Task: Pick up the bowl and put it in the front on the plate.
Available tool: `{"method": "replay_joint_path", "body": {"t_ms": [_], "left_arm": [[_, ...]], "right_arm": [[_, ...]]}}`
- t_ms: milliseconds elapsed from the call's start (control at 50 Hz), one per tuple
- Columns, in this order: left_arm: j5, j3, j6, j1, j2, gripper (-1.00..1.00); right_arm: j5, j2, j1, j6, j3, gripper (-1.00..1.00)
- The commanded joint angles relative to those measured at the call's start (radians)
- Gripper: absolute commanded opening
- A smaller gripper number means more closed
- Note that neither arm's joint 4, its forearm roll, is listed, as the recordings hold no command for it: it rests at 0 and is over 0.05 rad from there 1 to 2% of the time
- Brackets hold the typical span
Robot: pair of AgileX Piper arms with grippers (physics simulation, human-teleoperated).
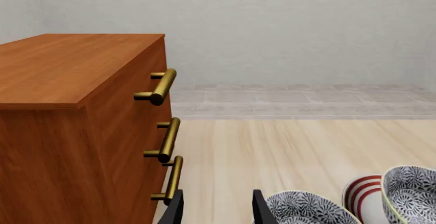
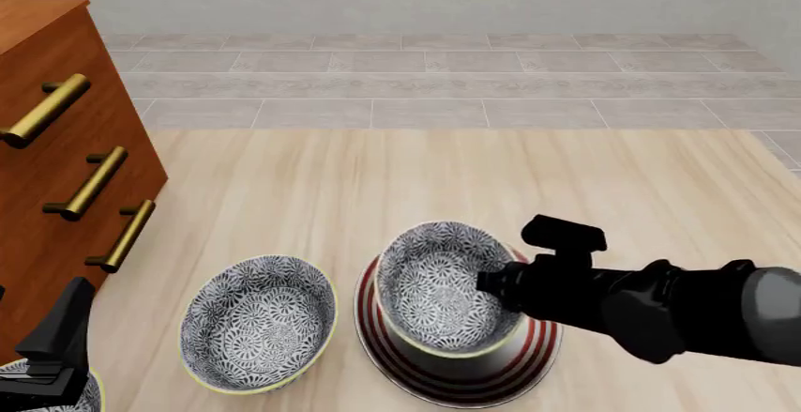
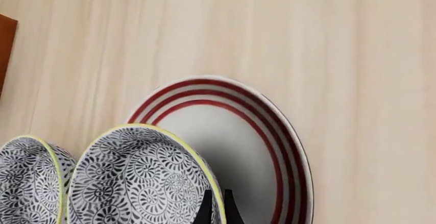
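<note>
Between the right hand's nearly closed fingers sits the bowl's rim, pinched so it hangs over the plate; left hand idles parted, empty, beside a twin bowl.

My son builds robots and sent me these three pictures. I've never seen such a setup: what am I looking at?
These are simulator renders of two robot arms at a table. The front view looks down from behind them; the other two come from cameras on each wrist. The right end effector pinches the rim of a patterned bowl over a red-ringed plate. A second bowl sits on the table beside it. The left end effector is open and holds nothing. A wooden drawer cabinet stands at the left.
</note>
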Motion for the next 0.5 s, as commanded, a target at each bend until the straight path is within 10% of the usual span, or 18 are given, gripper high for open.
{"method": "replay_joint_path", "body": {"t_ms": [20, 280, 300, 500], "left_arm": [[0.000, 0.000, 0.000, 0.000, 0.000, 1.00], [0.000, 0.000, 0.000, 0.000, 0.000, 1.00], [0.000, 0.000, 0.000, 0.000, 0.000, 1.00], [0.000, 0.000, 0.000, 0.000, 0.000, 1.00]], "right_arm": [[-0.014, 0.020, 0.004, 0.005, -0.002, -1.00], [-0.005, 0.025, 0.001, -0.010, -0.007, -1.00], [-0.003, 0.029, -0.001, -0.013, -0.010, 1.00], [0.021, 0.016, -0.007, -0.029, -0.024, 1.00]]}}
